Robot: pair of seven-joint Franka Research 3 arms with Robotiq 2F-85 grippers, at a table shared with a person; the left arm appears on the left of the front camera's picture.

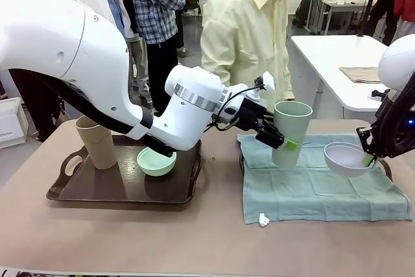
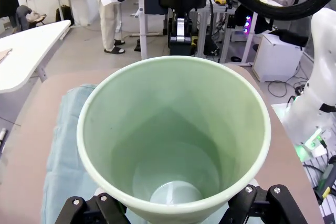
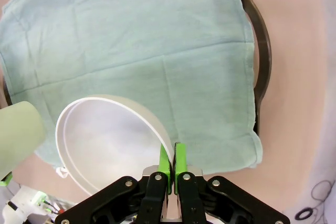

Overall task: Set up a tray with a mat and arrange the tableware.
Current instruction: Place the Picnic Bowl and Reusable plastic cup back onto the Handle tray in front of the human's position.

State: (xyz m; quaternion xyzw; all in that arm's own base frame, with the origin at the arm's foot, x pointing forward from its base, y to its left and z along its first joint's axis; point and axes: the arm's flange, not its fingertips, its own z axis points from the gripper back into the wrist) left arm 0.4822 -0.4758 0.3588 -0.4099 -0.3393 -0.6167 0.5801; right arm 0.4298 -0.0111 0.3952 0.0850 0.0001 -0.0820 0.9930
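Both arms are busy placing tableware on the covered tray. The left gripper (image 1: pixel 286 139) is clamped across the wall of the pale green cup (image 1: pixel 291 133), which stands upright over the far left part of the cloth mat (image 1: pixel 324 189). The mat drapes over a dark tray (image 3: pixel 261 51). The right gripper (image 1: pixel 369 159) pinches the rim of the white bowl (image 1: pixel 347 157), which tilts over the mat's right side. I cannot tell whether either piece touches the cloth. The brown cup (image 1: pixel 97 142) and mint bowl (image 1: pixel 155 161) sit on the other tray (image 1: pixel 78 189) to the left. Next, each held piece probably needs lowering flat onto the mat, well apart, with the bowl levelled first, before the jaws let go.
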